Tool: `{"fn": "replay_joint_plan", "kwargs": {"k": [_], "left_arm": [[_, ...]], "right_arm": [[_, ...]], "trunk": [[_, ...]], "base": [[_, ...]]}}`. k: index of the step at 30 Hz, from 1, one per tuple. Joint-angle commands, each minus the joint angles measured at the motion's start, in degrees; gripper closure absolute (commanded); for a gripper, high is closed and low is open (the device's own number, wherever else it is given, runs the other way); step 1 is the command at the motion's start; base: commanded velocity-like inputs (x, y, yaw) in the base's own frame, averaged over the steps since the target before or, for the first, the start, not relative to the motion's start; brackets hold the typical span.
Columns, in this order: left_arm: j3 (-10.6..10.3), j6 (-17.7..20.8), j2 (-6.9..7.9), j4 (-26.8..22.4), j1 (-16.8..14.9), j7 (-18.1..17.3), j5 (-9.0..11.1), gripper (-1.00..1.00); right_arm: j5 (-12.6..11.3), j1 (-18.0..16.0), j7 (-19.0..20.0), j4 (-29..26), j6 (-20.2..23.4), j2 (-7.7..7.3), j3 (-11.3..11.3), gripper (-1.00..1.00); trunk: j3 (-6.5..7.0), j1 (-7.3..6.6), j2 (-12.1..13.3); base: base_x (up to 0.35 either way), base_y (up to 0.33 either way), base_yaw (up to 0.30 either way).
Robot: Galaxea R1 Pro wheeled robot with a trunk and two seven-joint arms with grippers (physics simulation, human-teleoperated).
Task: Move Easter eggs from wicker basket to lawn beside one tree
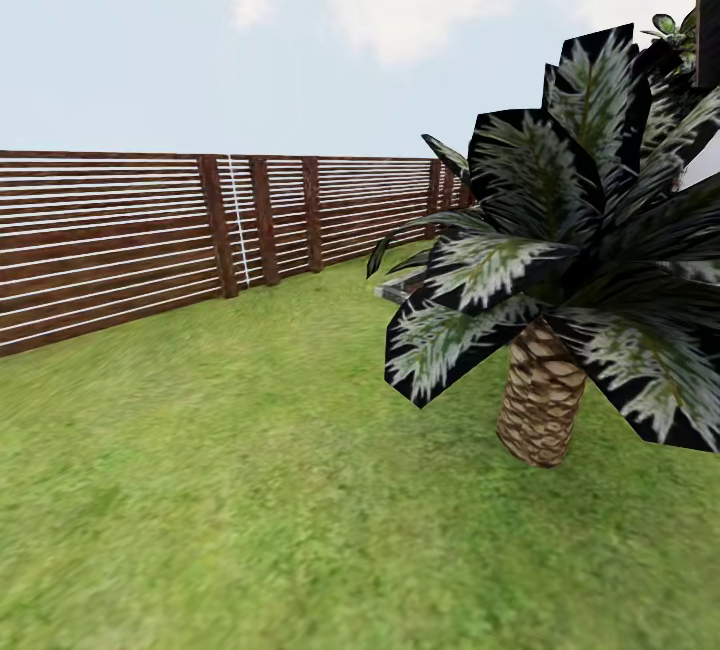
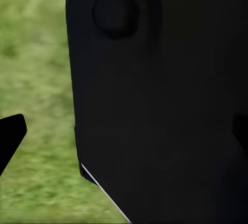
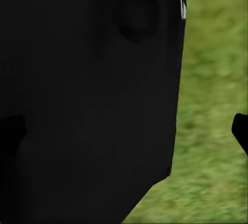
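Head camera looks out over the lawn [image 1: 220,490], open grass running up to the slatted fence [image 1: 110,240] under a pale sky. On the right stands a short palm [image 1: 545,330], scaly brown trunk, dark fronds spread wide. That could be a tree for the eggs, I'd say. No basket and no eggs anywhere in this look, so where they sit cannot be told from here.

Both wrist cameras are mostly blocked by a big black body part, with blurred grass beyond. A dark fingertip [image 2: 10,133] pokes in at the edge on the left wrist, another fingertip [image 3: 240,131] on the right. Whether either pincer is released or clenched, I cannot tell.

Judging by this, the robot is in transit; nothing shows any egg placed yet.
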Motion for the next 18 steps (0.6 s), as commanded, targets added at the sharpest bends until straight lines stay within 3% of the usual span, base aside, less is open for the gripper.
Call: {"fn": "replay_joint_plan", "kwargs": {"k": [1,6,9,18], "left_arm": [[0.0,0.0,0.00,0.0,0.0,0.0,0.0,-1.00],[0.1,-0.6,-1.48,-0.8,-0.1,-0.4,0.6,-1.00],[0.1,-0.9,-1.54,-1.7,-0.1,-0.8,0.6,-1.00],[0.3,-1.0,-1.49,-3.4,-0.1,-1.0,0.6,-1.00]], "right_arm": [[0.0,0.0,0.0,0.0,0.0,0.00,0.0,-1.00],[0.0,-1.5,0.4,-1.6,-0.7,-0.24,0.1,-1.00],[-0.2,-2.5,0.4,-1.9,-1.6,0.08,0.0,-1.00],[-0.8,-4.7,0.3,-1.8,-4.5,-0.08,-0.4,-1.00]], "trunk": [[-0.03,0.00,0.0],[-0.03,0.00,0.0],[-0.02,0.00,0.0],[0.19,0.00,0.0]], "base": [[0.000,0.000,0.000],[0.000,0.000,0.000],[0.000,0.000,-0.024],[0.000,0.000,-0.253]]}}
